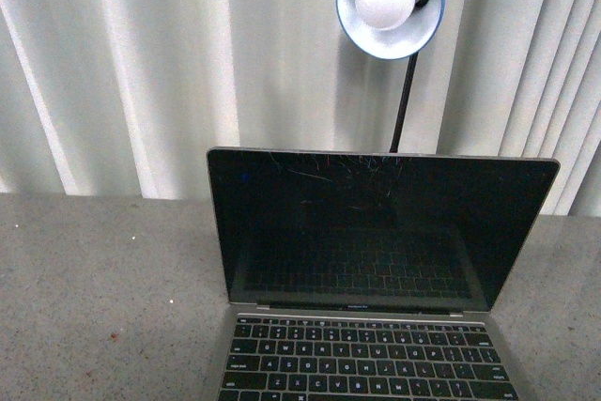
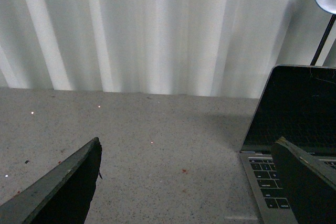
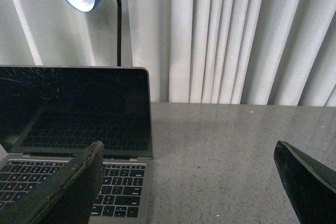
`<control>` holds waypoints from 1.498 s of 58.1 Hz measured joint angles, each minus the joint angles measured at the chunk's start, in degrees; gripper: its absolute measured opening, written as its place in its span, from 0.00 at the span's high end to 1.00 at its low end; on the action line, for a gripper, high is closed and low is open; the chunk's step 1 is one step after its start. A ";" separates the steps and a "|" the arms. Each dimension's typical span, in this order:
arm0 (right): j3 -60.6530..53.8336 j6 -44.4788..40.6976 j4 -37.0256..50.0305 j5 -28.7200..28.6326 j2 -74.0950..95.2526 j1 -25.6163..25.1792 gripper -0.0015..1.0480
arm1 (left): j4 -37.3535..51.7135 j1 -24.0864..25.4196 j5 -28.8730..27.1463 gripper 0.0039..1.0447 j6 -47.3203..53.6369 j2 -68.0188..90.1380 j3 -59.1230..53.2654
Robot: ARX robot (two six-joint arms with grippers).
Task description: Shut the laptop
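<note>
The laptop [image 1: 376, 241] stands open in the middle of the front view, its black scratched screen upright and its black keys at the bottom edge. Neither arm shows in the front view. In the left wrist view my left gripper [image 2: 189, 150] is open over bare table, with the laptop [image 2: 294, 114] beside one of its fingers [image 2: 310, 182]. In the right wrist view my right gripper [image 3: 189, 153] is open too, one of its fingers [image 3: 68, 187] over the keyboard corner of the laptop [image 3: 73, 108]. Nothing sits between either pair of fingers.
A blue desk lamp [image 1: 390, 2] on a black gooseneck rises behind the laptop's screen. White pleated curtains [image 1: 141, 63] close off the back. The grey speckled tabletop [image 1: 103, 298] spreads out on both sides of the laptop.
</note>
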 joint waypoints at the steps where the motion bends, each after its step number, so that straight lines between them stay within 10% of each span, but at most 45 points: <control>1: 0.00 0.00 0.00 0.00 0.00 0.00 0.07 | 0.00 0.00 0.02 0.06 0.00 0.00 0.00; 20: 5.60 -1.77 -10.64 -8.07 9.94 -1.73 0.07 | 2.73 -5.25 -7.67 0.06 -7.65 7.98 0.33; 30: 10.88 -14.60 8.17 -17.84 29.38 -5.86 0.07 | 32.46 -6.38 2.51 0.06 -3.65 35.26 6.62; 42: 21.92 -25.44 24.83 -22.14 51.19 -8.41 0.07 | 44.28 -11.45 9.11 0.06 6.05 60.33 20.50; 77: 50.10 -27.78 28.00 -26.84 85.81 -0.46 0.07 | 28.65 -14.93 7.37 0.06 15.43 96.78 62.01; 87: 56.48 -34.29 23.21 -28.57 93.00 0.42 0.42 | 22.43 -17.40 6.54 0.33 20.57 100.32 66.97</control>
